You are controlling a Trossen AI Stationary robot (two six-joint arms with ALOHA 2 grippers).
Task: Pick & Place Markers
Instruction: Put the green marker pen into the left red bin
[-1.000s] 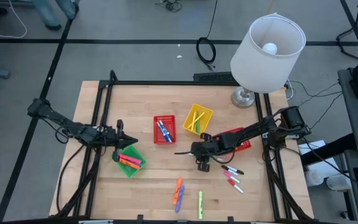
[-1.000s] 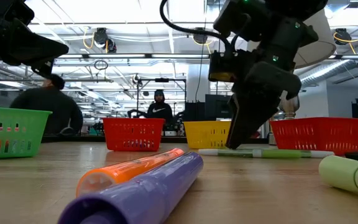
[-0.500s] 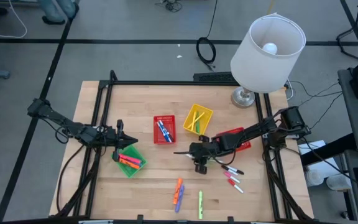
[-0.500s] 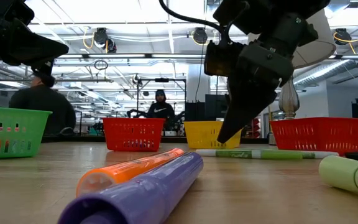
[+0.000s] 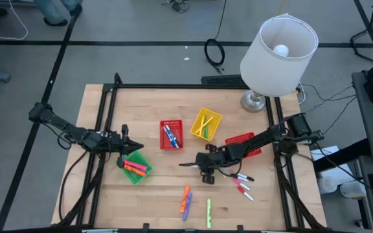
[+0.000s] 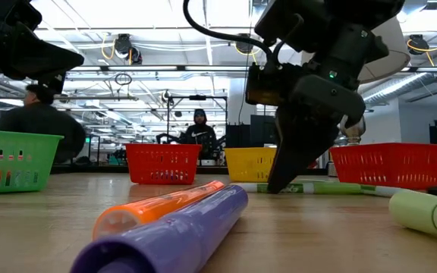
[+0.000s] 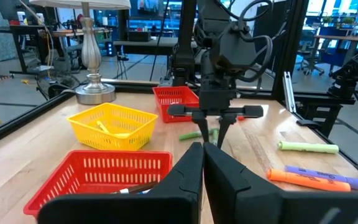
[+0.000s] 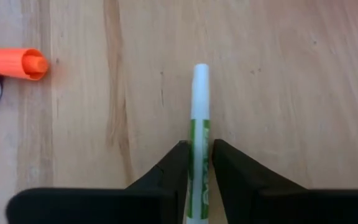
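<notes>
Closing since a second ago, the right gripper (image 8: 196,163) now pinches a green-and-white marker (image 8: 198,124) lying on the table just beside the yellow basket (image 5: 206,123); lifting looks next.

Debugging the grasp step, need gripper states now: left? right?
Left gripper: shut, empty, above the green mesh basket.
Right gripper: fingers either side of the thin white-and-green marker; firm grip cannot be told.

Both arms matte black, slim jointed links with black cables looped alongside. Right gripper (image 6: 275,182) sits on a bulky black wrist block with a small green LED; its fingers (image 8: 169,171) are black wedges tapering to narrow tips
</notes>
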